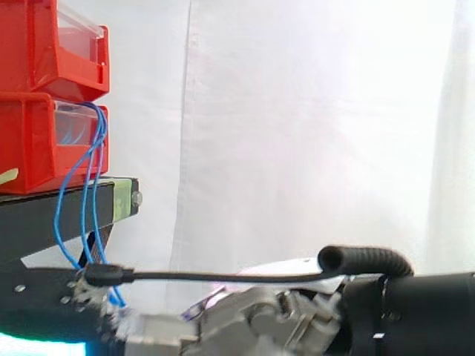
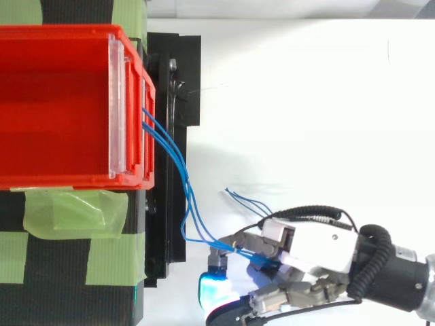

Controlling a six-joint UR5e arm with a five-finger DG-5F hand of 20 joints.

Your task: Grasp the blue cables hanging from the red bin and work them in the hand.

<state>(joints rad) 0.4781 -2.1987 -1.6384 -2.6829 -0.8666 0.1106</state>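
Observation:
Thin blue cables (image 1: 95, 170) hang from the front of the lower red bin (image 1: 30, 144) and drop past the edge of the black stand (image 1: 67, 208). From above, the blue cables (image 2: 185, 183) leave the red bin (image 2: 61, 102), curve down and right, and run into the hand (image 2: 309, 248). Its fingers (image 2: 255, 243) are curled over the strands and pinch them. The free cable ends (image 2: 239, 198) stick out up and left of the hand. One pad (image 2: 213, 288) glows cyan below the cables. In the side view the hand (image 1: 260, 319) sits low, reaching across the cables' lower part.
A second red bin (image 1: 52, 44) is stacked on top of the lower one. Green tape (image 2: 68, 210) covers parts of the stand beside the bin. A white surface (image 2: 306, 115) stretches to the right, and a white curtain (image 1: 312, 133) hangs behind.

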